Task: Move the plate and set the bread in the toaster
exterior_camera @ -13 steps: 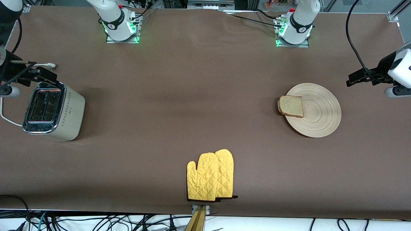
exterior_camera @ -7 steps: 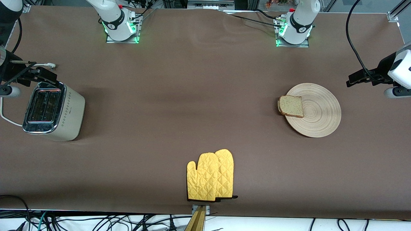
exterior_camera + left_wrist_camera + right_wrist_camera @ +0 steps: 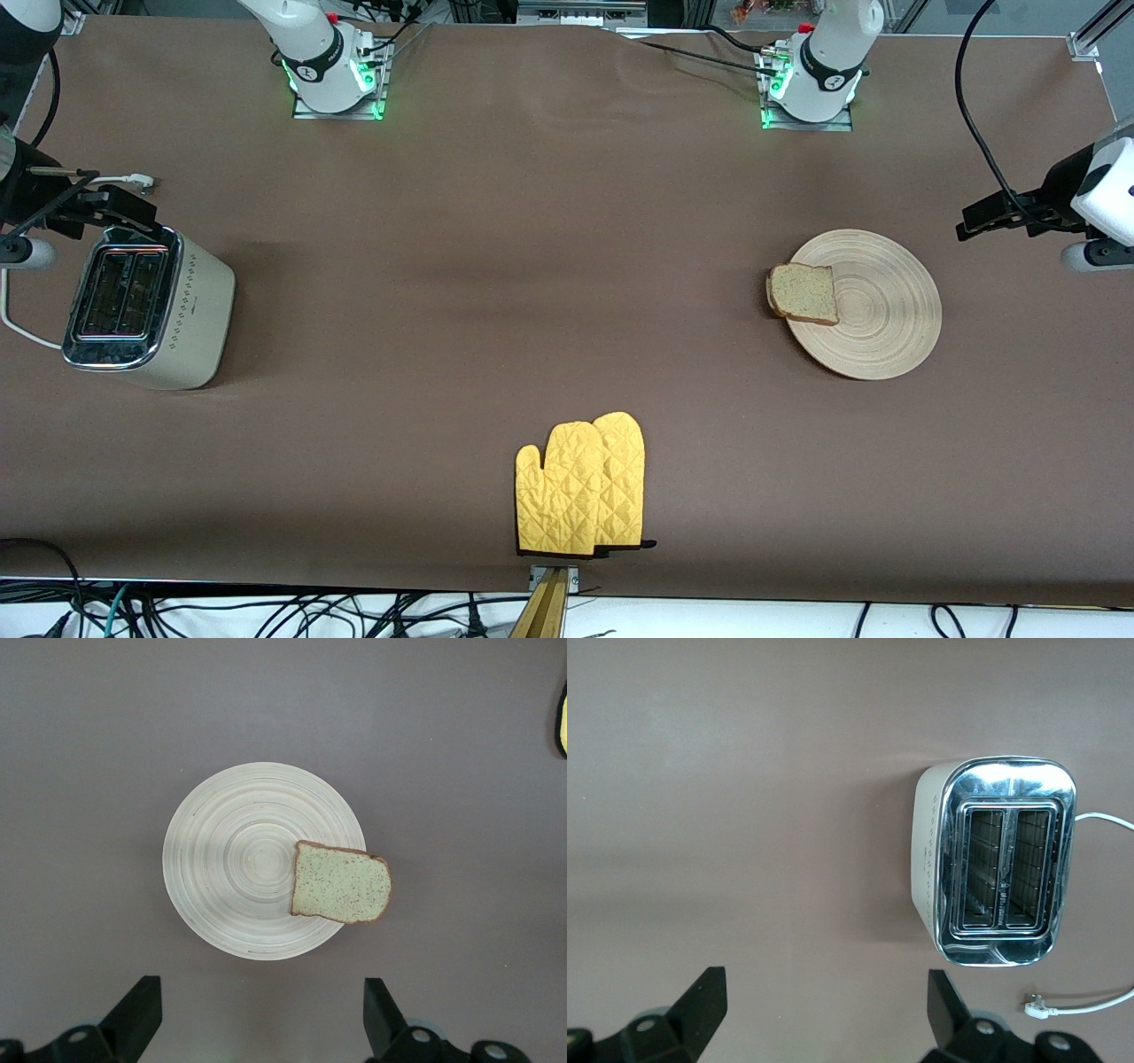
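The pale wooden plate [image 3: 886,323] [image 3: 226,868] lies toward the left arm's end of the table. The brown speckled bread [image 3: 803,293] [image 3: 341,884] rests flat on it and overhangs the rim on the side toward the right arm. My left gripper [image 3: 979,217] [image 3: 261,1019] hangs open in the air beside the plate, holding nothing. The cream toaster [image 3: 146,306] [image 3: 1001,859] stands at the right arm's end, both slots empty. My right gripper [image 3: 124,211] [image 3: 824,1014] hovers open just by the toaster's top edge, with bare table between its fingers.
A pair of yellow quilted oven mitts [image 3: 580,487] lies near the table's front edge, midway along it. The toaster's white cord and plug [image 3: 1041,1008] trail on the table beside it. Brown table [image 3: 532,266] spreads between toaster and plate.
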